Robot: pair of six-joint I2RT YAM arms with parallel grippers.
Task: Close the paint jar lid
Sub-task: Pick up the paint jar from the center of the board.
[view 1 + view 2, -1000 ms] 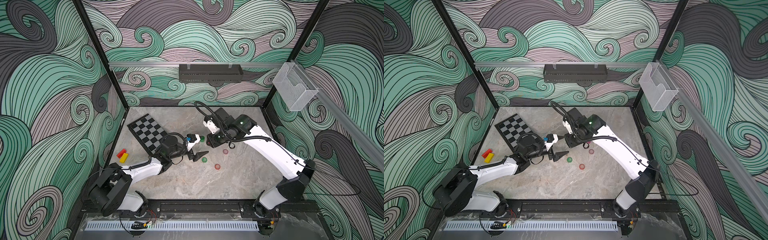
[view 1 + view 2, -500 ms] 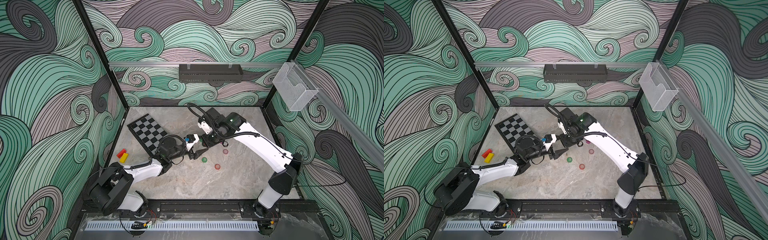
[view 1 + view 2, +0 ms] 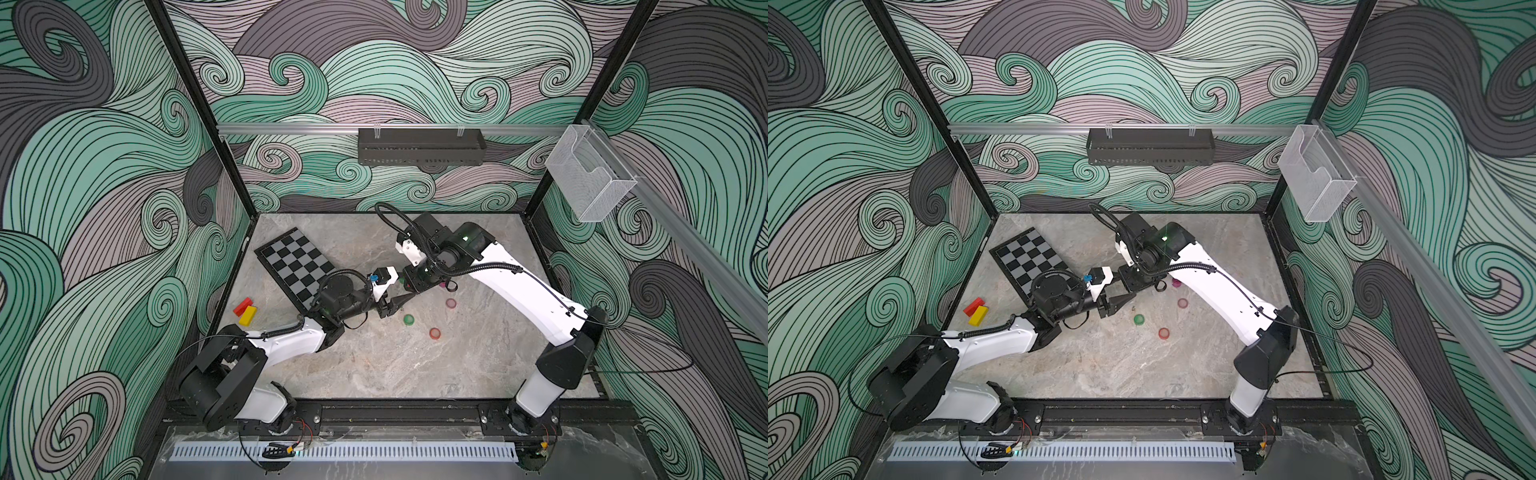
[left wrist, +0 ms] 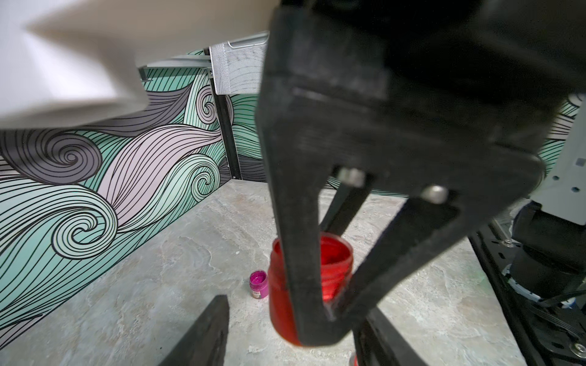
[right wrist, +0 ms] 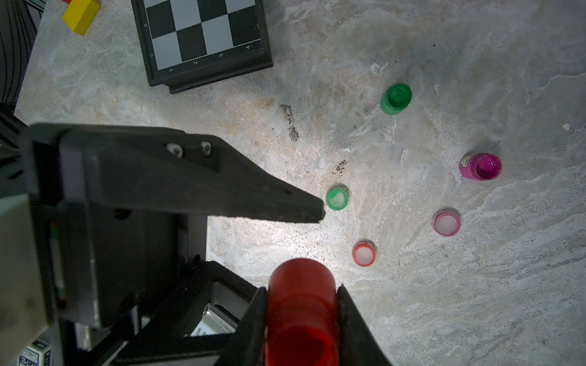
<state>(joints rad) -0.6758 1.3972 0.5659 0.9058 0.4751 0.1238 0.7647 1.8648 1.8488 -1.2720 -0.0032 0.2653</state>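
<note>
Right pincer is clamped on the open red paint jar, held tilted over the desk. Left pincer stands partly open at the jar's base, with no grip visible. The red lid lies apart on the desk.

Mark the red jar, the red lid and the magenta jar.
red jar (image 5: 300, 302): right wrist view, on its side wall.
red lid (image 5: 363, 254): right wrist view, on its pale inner face.
magenta jar (image 5: 485, 166): right wrist view, on its open mouth.
</note>
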